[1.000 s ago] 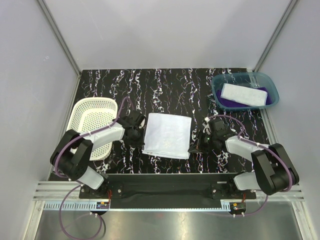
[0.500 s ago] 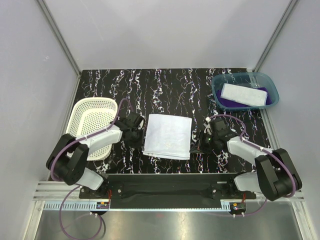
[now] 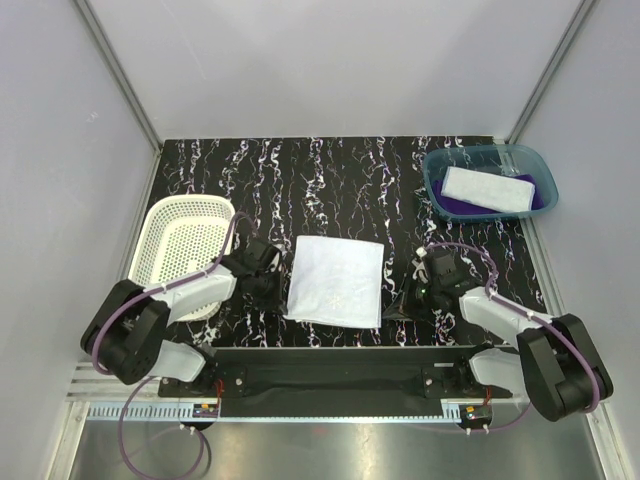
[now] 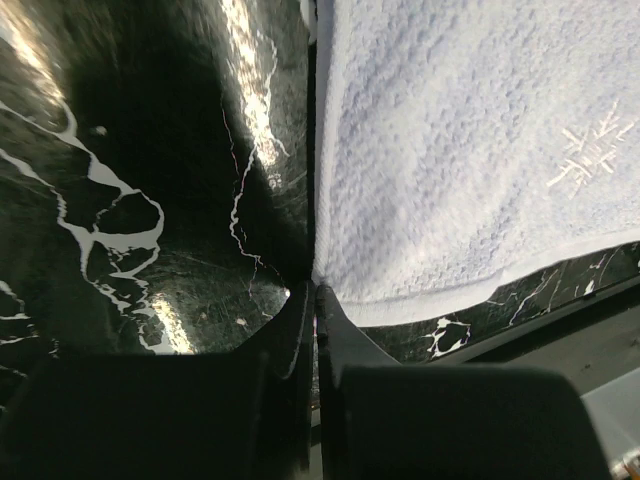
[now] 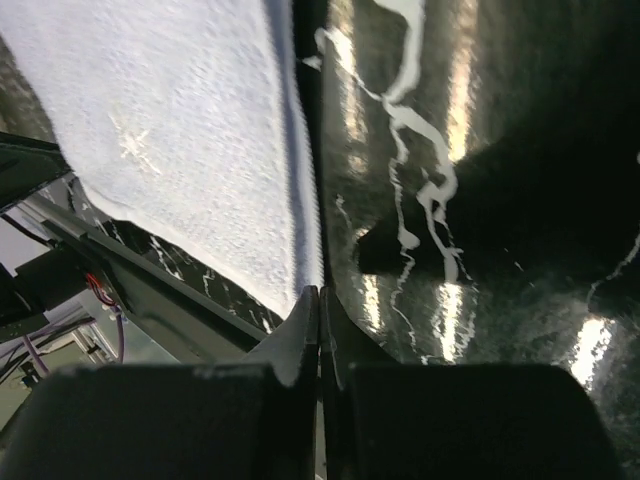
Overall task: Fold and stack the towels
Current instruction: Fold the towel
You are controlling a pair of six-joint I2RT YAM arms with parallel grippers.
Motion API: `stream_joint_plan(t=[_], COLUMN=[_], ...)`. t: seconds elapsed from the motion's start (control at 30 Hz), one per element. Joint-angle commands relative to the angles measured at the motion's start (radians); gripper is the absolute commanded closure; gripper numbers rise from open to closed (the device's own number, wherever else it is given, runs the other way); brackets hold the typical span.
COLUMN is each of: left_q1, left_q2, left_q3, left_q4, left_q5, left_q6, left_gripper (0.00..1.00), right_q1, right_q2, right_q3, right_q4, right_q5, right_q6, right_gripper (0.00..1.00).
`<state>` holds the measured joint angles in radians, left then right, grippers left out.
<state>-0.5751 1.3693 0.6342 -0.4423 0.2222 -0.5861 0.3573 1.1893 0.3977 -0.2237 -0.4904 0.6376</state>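
A pale blue-white towel (image 3: 335, 282) lies flat in the middle of the black marbled table, with a small snowflake stitched on it (image 4: 590, 160). My left gripper (image 3: 281, 300) is shut at its near-left edge, the fingertips pinched on the hem (image 4: 315, 292). My right gripper (image 3: 389, 311) is shut the same way at the near-right corner (image 5: 320, 290), the cloth (image 5: 170, 120) stretching away to its left. At the far right, a folded pale towel (image 3: 487, 188) rests on a deep purple towel (image 3: 446, 207).
A translucent teal bin (image 3: 437, 160) at the far right holds the two folded towels. A white perforated basket (image 3: 190, 201) stands at the left, close behind my left arm. The table's near edge and a black rail (image 3: 330, 360) run just below the towel.
Both grippers have drawn back toward the near edge, and the flat towel has shifted that way with them. Both jaws stay shut.
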Motion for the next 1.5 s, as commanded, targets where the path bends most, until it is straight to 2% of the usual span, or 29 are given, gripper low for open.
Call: stream_joint_plan(t=[0.0,0.07,0.1,0.13,0.23,0.27,0.3,0.4,0.57,0.63,0.77,1.0,1.27,1.47], left_q1=[0.001,0.001,0.001,0.001,0.0,0.0,0.001,0.001,0.001,0.0,0.0,-0.003,-0.005,-0.005], left_q2=[0.025,0.033,0.031,0.024,-0.001,-0.022,-0.032,-0.042,-0.049,-0.041,-0.01,-0.016,-0.101,-0.043], left_q3=[-0.001,0.012,0.016,0.025,0.03,0.042,0.051,0.096,0.087,0.062,0.009,-0.039,0.122,0.087], left_q4=[0.053,0.03,0.027,0.016,0.001,-0.006,-0.015,-0.036,0.0,0.033,0.097,0.096,0.001,0.143], left_q5=[0.01,-0.012,-0.012,-0.011,0.0,-0.004,-0.009,-0.021,0.002,0.012,0.045,-0.018,-0.023,0.112], left_q6=[0.003,0.011,0.015,0.017,0.023,0.023,0.026,0.034,0.016,0.011,-0.014,-0.032,0.011,-0.017], left_gripper=[1.0,0.99,0.96,0.81,0.7,0.63,0.62,0.61,0.62,0.62,0.62,0.62,0.59,0.59], right_q1=[0.011,0.009,0.011,0.011,0.009,0.011,0.009,0.011,0.022,0.026,0.034,0.034,0.045,0.124], right_q2=[0.0,0.001,-0.002,-0.017,-0.063,-0.074,-0.08,-0.092,-0.004,0.039,0.093,0.099,-0.028,0.036], right_q3=[-0.026,-0.033,-0.028,-0.026,-0.014,0.013,0.032,0.095,0.15,0.144,0.07,0.05,0.145,0.239], right_q4=[0.081,0.093,0.09,0.064,0.028,0.009,-0.009,-0.046,-0.046,-0.02,0.069,-0.003,-0.14,-0.117], right_q5=[-0.004,-0.016,-0.017,-0.01,0.022,0.039,0.05,0.064,0.056,0.053,0.006,0.164,0.193,0.092], right_q6=[0.051,0.059,0.057,0.051,0.054,0.053,0.048,0.037,0.016,0.014,0.043,0.034,0.014,0.02], right_gripper=[1.0,0.93,0.92,0.86,0.81,0.78,0.78,0.78,0.75,0.69,0.69,0.68,0.77,0.79])
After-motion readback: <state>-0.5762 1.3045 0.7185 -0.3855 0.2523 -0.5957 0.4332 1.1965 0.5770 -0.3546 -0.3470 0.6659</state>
